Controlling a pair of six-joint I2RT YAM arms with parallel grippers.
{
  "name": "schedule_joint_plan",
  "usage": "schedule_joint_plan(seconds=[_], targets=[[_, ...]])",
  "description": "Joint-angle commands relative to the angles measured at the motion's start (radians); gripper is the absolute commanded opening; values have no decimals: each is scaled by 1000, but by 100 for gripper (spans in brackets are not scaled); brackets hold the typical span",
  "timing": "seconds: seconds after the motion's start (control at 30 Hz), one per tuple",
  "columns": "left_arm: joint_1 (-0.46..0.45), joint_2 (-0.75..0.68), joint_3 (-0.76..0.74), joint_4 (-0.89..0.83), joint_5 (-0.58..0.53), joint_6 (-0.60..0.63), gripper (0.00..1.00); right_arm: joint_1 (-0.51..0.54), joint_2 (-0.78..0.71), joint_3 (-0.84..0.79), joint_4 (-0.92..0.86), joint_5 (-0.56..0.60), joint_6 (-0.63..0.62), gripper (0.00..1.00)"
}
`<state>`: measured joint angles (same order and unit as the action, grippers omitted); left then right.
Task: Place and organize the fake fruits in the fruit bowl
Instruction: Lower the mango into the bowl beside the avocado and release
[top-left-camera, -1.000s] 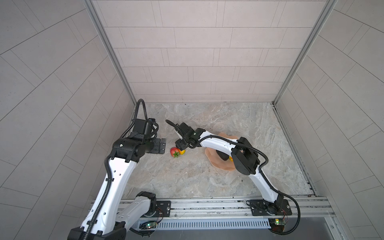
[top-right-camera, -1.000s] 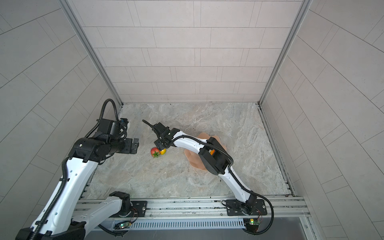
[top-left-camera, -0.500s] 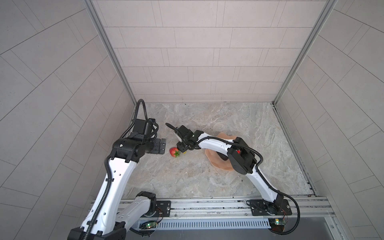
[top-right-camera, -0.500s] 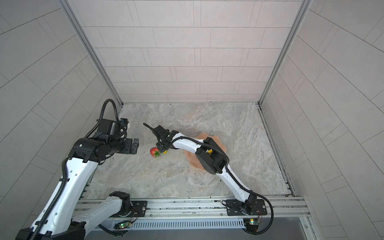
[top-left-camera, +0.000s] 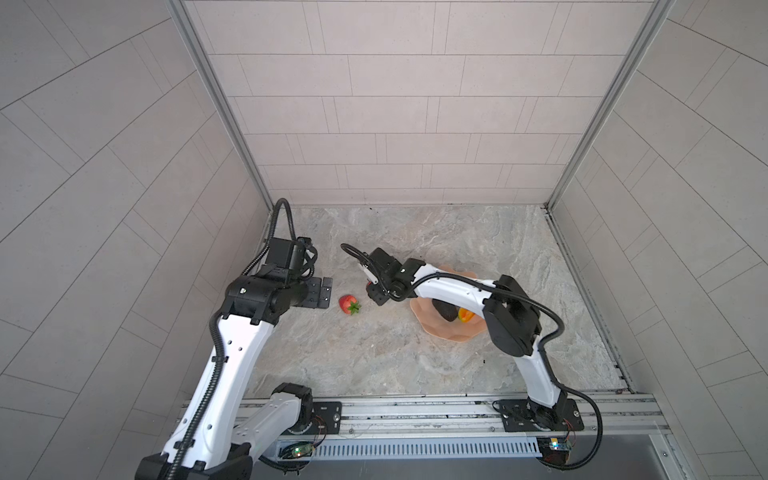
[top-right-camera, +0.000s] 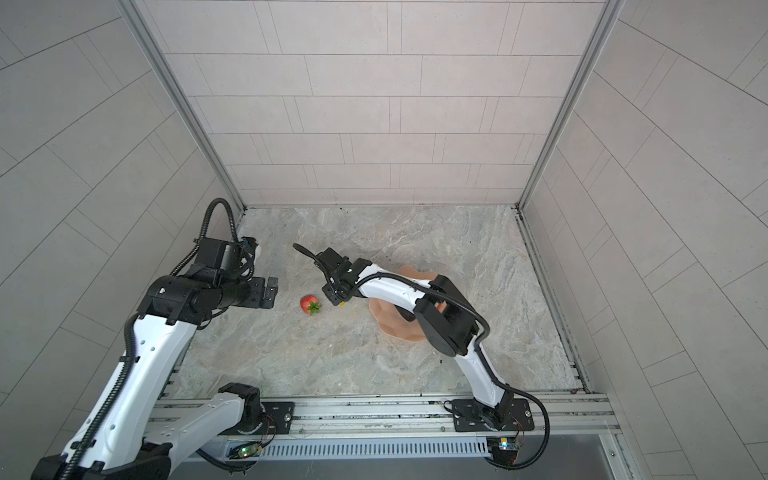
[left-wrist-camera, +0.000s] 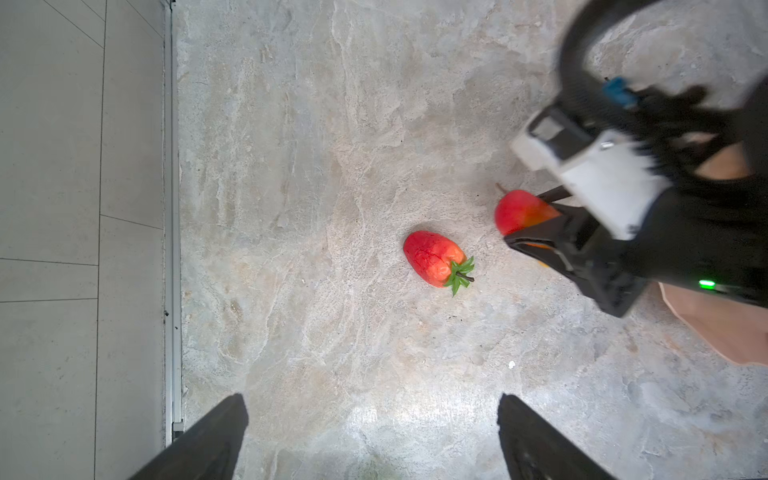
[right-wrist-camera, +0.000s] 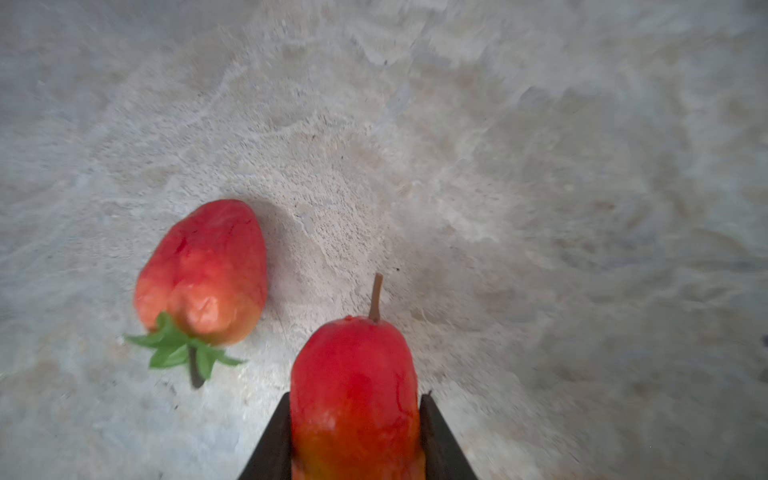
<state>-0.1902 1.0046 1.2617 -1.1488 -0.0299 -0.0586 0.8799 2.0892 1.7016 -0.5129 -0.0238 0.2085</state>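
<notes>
Right gripper (top-left-camera: 375, 291) clamped on mango (right-wrist-camera: 353, 374), stem pointing away from wrist, just outside fruit bowl (top-left-camera: 428, 322); bowl lies behind the jaws; strawberry (top-left-camera: 348, 304) farther out from bowl; left gripper (top-left-camera: 322, 293) open, empty.

right end effector (top-left-camera: 372, 291) clamped tight, arm stretched out; left end effector (left-wrist-camera: 372, 410) spread wide.

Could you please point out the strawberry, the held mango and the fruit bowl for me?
strawberry (left-wrist-camera: 432, 257): left wrist view, red body.
mango (right-wrist-camera: 353, 390): right wrist view, red middle.
fruit bowl (top-left-camera: 434, 326): a top view, bare inner wall.
</notes>
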Motion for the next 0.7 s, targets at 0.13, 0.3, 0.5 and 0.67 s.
schedule_joint_plan(seconds=[0.13,0.3,0.5,0.67], targets=[[0,3,-12,17,-2,5,100,-31,-350,-286,-4,76,-84,20],[2,16,-19,27,8,7,100,-48,-481,-502,23,143,-114,19],[1,20,-13,27,12,4,100,-64,-546,-621,25,180,-118,18],[1,20,-7,21,13,2,100,-70,-548,-661,34,190,-117,18]])
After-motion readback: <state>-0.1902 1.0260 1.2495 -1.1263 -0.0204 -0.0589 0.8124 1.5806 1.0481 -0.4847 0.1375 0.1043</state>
